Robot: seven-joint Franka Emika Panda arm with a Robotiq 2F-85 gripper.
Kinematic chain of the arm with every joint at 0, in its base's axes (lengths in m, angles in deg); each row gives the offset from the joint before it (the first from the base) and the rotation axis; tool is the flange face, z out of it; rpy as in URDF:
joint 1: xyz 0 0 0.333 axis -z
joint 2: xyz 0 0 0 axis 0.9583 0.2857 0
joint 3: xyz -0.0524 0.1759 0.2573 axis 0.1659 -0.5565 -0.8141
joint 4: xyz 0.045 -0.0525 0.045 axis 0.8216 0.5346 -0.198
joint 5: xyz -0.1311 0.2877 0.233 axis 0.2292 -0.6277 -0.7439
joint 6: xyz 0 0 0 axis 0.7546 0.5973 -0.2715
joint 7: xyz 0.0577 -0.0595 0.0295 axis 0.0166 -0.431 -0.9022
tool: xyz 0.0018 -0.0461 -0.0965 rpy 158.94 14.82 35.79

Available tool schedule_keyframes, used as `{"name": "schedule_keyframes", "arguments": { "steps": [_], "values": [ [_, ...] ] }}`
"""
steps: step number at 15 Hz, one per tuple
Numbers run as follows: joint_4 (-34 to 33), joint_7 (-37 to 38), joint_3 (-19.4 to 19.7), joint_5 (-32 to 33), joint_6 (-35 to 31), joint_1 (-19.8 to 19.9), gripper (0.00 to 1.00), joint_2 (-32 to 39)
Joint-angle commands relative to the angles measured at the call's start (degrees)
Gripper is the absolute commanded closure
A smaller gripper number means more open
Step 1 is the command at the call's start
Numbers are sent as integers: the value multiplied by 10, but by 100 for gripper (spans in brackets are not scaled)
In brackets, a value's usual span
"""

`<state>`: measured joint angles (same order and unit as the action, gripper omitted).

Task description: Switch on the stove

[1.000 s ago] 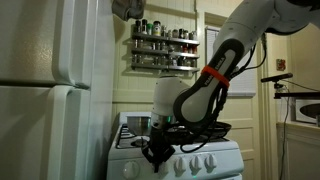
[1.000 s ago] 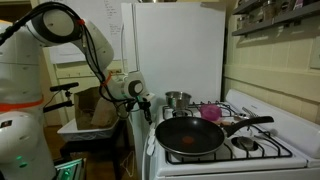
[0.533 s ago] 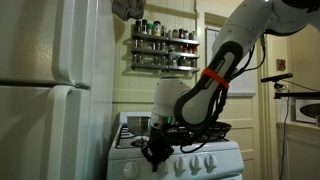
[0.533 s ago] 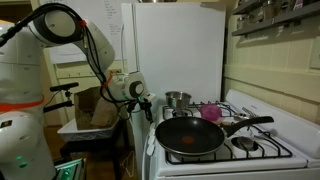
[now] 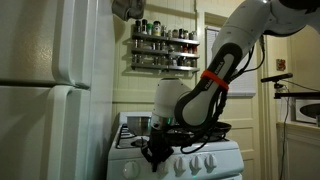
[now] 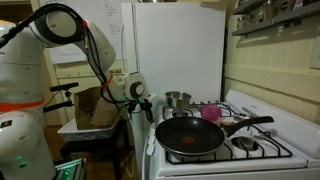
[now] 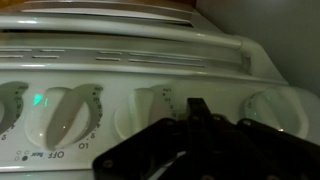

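Observation:
The white stove (image 5: 218, 160) stands beside the refrigerator, with a row of white round knobs on its front panel (image 7: 120, 62). It also shows from the side in an exterior view (image 6: 272, 150). My gripper (image 5: 154, 150) is right at the front panel, also visible at the stove's front corner (image 6: 147, 104). In the wrist view the gripper (image 7: 196, 103) is dark, and its fingers show as one narrow tip, closed together. That tip lies against the right side of the middle knob (image 7: 150, 105). Whether it touches the knob is unclear. Another knob (image 7: 62, 115) sits to its left.
A tall white refrigerator (image 5: 45, 90) stands close beside the stove. A black frying pan (image 6: 192, 135), a small steel pot (image 6: 177, 99) and a pink cup (image 6: 211, 112) sit on the burners. A spice rack (image 5: 165, 45) hangs on the wall. A small green light (image 7: 36, 99) glows on the panel.

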<state>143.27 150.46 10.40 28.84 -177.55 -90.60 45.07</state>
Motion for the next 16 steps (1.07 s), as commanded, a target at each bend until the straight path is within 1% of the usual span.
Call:
{"name": "schedule_keyframes", "arguments": {
  "steps": [1,2,9,10,12,13,15,16],
  "values": [
    [1,30,10,28,-20,-7,100,7],
    [0,42,14,40,-17,-10,100,6],
    [-12,171,47,179,3,-33,100,-2],
    [-12,185,49,193,5,-36,100,-3],
    [-10,193,46,200,1,-36,100,-4],
    [-8,184,40,186,-2,-33,100,0],
    [5,125,9,89,-6,-22,100,-5],
    [21,88,-44,26,-31,17,100,-5]
  ]
}}
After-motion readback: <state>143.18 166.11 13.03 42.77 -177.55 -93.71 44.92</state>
